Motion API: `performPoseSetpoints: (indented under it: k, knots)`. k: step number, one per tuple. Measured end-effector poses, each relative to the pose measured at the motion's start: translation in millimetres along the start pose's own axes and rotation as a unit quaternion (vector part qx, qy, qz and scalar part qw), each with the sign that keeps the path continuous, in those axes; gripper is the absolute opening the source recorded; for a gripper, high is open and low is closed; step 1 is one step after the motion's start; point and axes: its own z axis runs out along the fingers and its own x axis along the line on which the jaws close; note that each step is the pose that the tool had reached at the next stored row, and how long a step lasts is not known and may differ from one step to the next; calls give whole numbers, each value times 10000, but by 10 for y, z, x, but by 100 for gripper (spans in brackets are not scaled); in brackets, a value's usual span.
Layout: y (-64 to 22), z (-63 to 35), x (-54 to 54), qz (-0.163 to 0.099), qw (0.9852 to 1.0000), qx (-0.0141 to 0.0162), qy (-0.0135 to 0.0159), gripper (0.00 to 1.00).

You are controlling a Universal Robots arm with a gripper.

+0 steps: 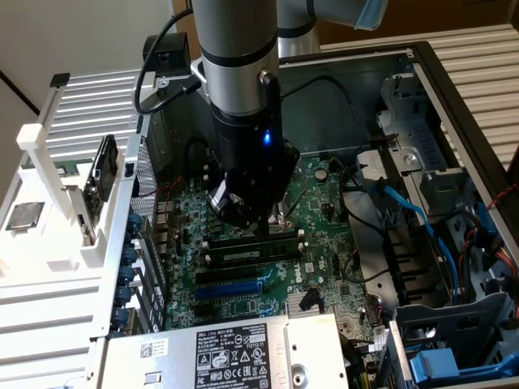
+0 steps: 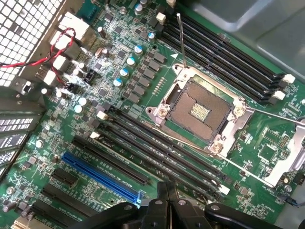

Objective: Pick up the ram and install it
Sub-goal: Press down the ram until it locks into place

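Exterior view: the gripper [image 1: 261,229] presses down over a memory stick on the motherboard [image 1: 243,312], inside the open computer case [image 1: 454,97].

Its fingers are clenched together, tips meeting in the wrist view at [image 2: 167,202], and they seem to hold nothing. The ram [image 1: 253,243] stands on edge in a slot [image 1: 219,261] near the middle of the motherboard, just beside the empty processor socket [image 2: 202,109], with the gripper touching or nearly touching its top edge. Whether the white end clips [image 1: 301,235] have latched cannot be told. The stick looks light, thin and stiff, yet fragile: best taken by its long bare edges, away from chips and contacts, and pushed straight down, since skewed force could crack it.
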Motion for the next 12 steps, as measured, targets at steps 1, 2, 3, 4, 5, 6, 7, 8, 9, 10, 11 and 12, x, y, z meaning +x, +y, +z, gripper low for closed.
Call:
performPoseSetpoints:
  k: [1,2,3,4,5,6,7,8,9,10,11,12]
  knots:
    - [0,0,0,72,10000,4,1,11]
    - [0,0,0,139,9999,7,2,11]
    - [0,0,0,211,9998,10,3,11]
    - [0,0,1,277,9996,14,4,11]
    - [0,0,1,346,9994,17,4,11]
    - [0,1,1,410,9992,20,5,11]
    - [1,1,1,481,9988,24,6,11]
    - [1,1,1,546,9985,27,7,11]
    - [1,1,2,615,9981,30,7,11]
    - [1,2,2,686,9976,34,8,11]
    - [1,2,2,756,9971,37,9,11]
    - [1,2,2,822,9966,40,11,11]
